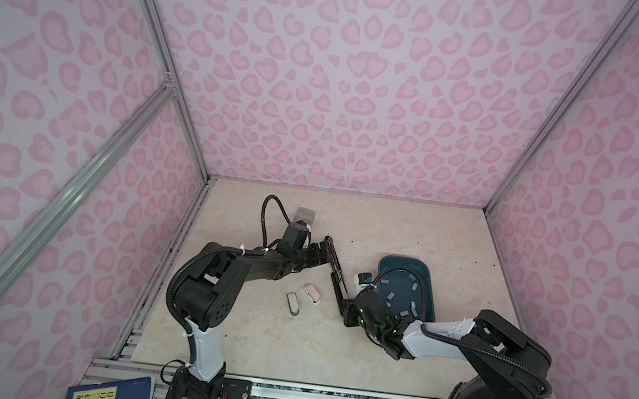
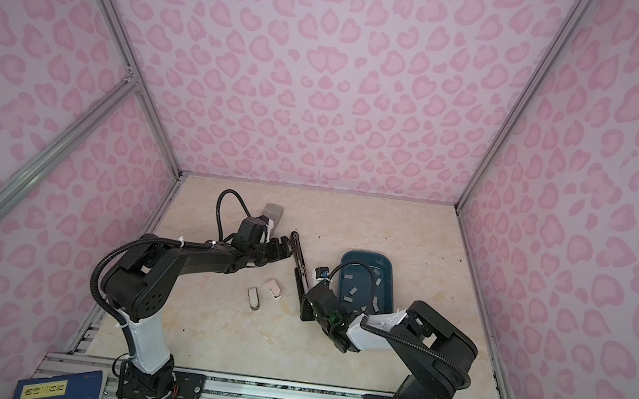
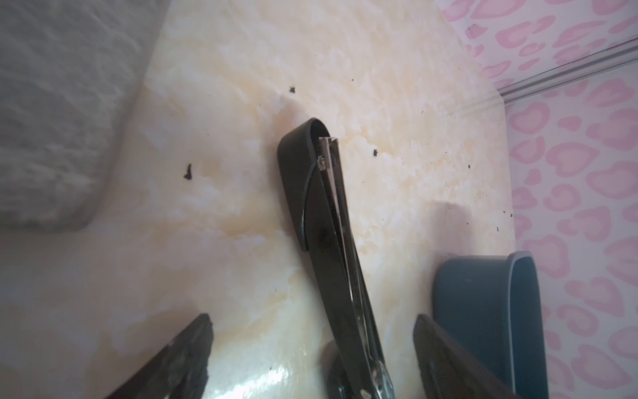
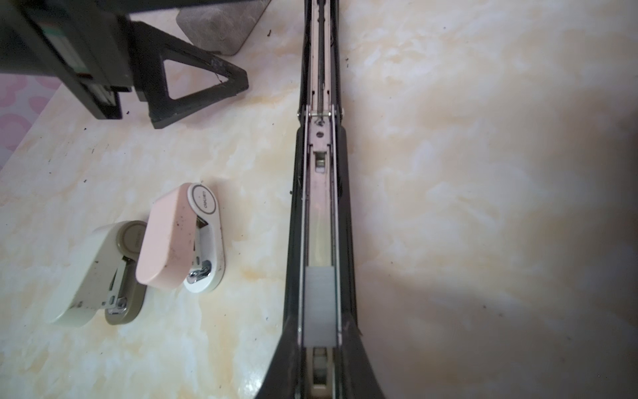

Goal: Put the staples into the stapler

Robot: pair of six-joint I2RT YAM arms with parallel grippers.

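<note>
- The black stapler (image 1: 335, 272) lies opened out flat on the worktop (image 1: 289, 351), beside a blue tray (image 1: 404, 258).
- The left pincer (image 3: 312, 321) is spread wide and straddles the stapler's far arm, fingers clear of it.
- The right pincer (image 4: 321, 345) is closed on the stapler's near end.
- Of the staples (image 4: 319, 305), one strip sits in the stapler's channel; others lie loose in the tray.

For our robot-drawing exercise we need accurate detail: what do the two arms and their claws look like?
The left arm and right arm are mostly black with rounded joints, each with one white link. Black ribbed cables run along them, fastened by white ties. The left claw has black fingers shaped as open triangles.
</note>
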